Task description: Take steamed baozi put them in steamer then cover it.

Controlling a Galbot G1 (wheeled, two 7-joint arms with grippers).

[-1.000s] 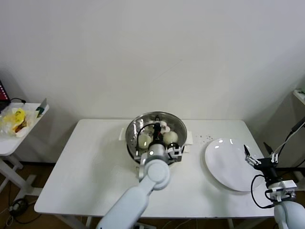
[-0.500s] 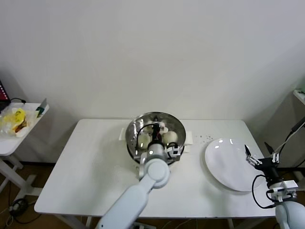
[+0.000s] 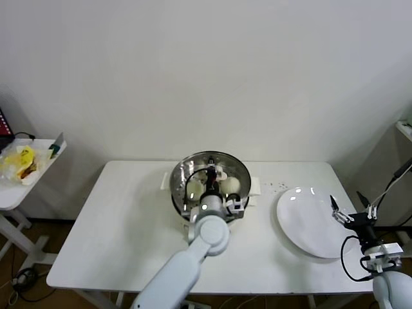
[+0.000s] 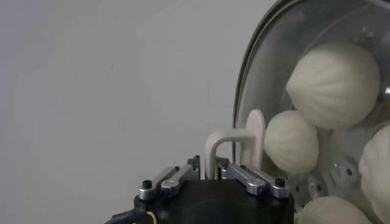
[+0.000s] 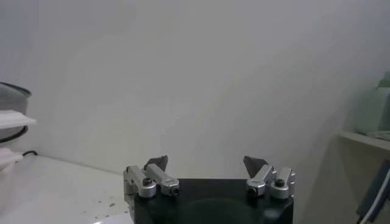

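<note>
A small side table [image 3: 19,190] is seen at the far left of the head view, at about nine o'clock, with a yellow bundle [image 3: 22,161] lying on it. The white surface [image 3: 122,232] fills the middle of that view.

On the surface, at roughly twelve o'clock of its centre, the steamer [image 3: 177,193] stands on its white base. The cover [image 3: 239,172] is set on the steamer, and the steamed baozi [image 3: 230,185] are seen through the glass, lying on the perforated tray inside. In the left wrist view the same buns [image 4: 332,85] are seen behind the cover's glass, and the metal rim of the cover [image 4: 245,100] runs just beside the handle.

The left pincer [image 3: 211,178] is held over the middle of the cover. Its fingers are placed around the cover's white handle [image 4: 239,146], one on each side; whether they are pressed on the handle or just clear of it cannot be told.

To the right of the steamer, at about three o'clock, a white plate [image 3: 309,222] lies flat on the surface. Just beyond the plate's right edge, the right pincer [image 3: 353,211] is parked, with its fingers spread wide apart and nothing between them, as the right wrist view [image 5: 207,165] also shows.
</note>
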